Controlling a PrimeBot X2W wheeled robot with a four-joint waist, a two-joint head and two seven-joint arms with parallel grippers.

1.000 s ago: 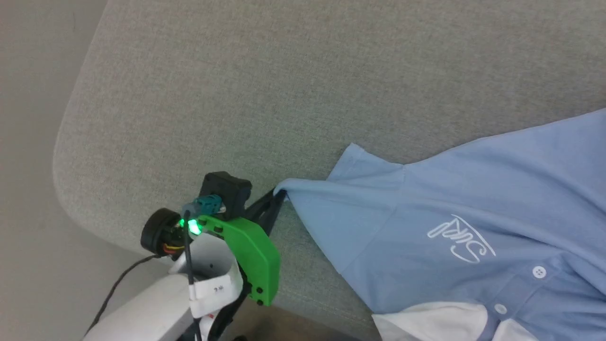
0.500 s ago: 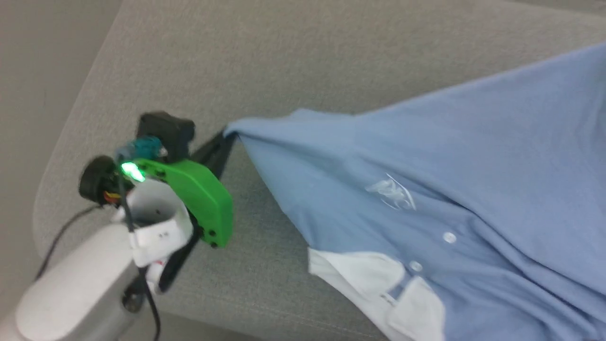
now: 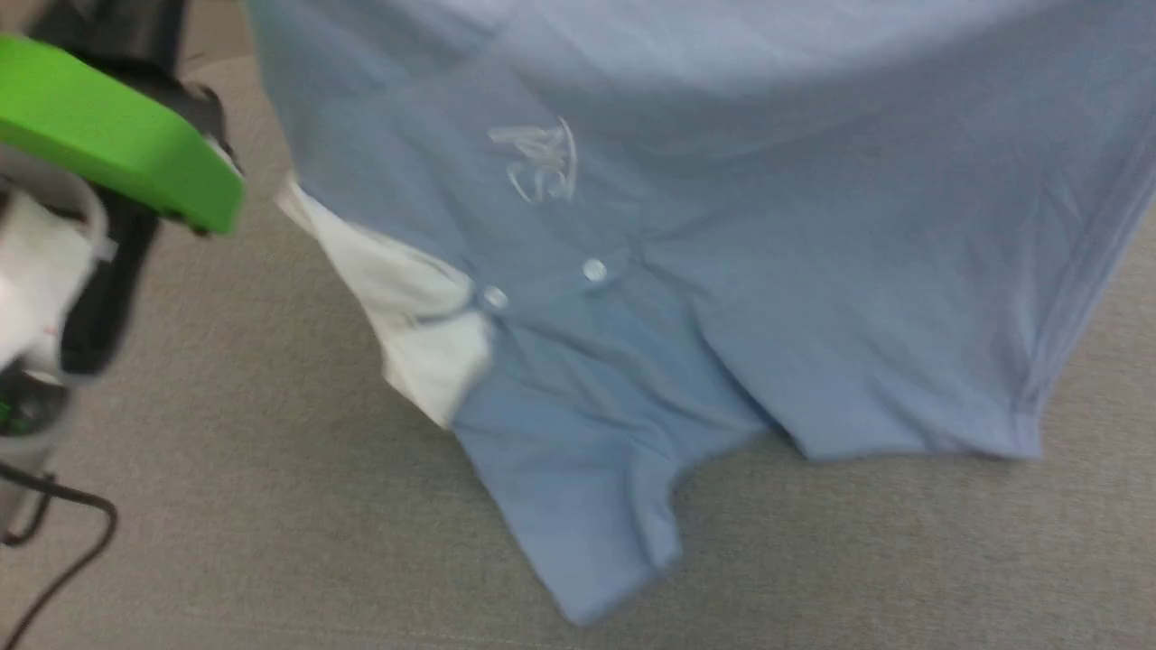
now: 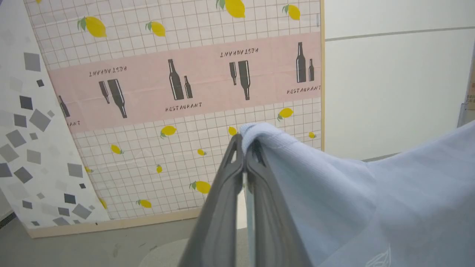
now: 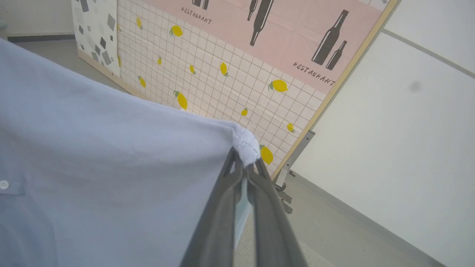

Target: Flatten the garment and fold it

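Head view, blurred: the one garment [image 3: 813,271], which a second ago lay stretched flat on the grey surface [image 3: 226,496], now hangs lifted in front of the camera. Its lowest sleeve perhaps just brushes that surface. I count two white buttons [image 3: 593,270], one cursive logo [image 3: 542,162] and one white collar [image 3: 406,307].

In the left wrist view the left gripper [image 4: 245,142] is pressed together, pinching a fold of blue cloth at its tips. The right gripper [image 5: 245,163] pinches a whitish-stitched corner the same way. Behind both stands one lemon-and-bottle patterned panel [image 4: 185,92].
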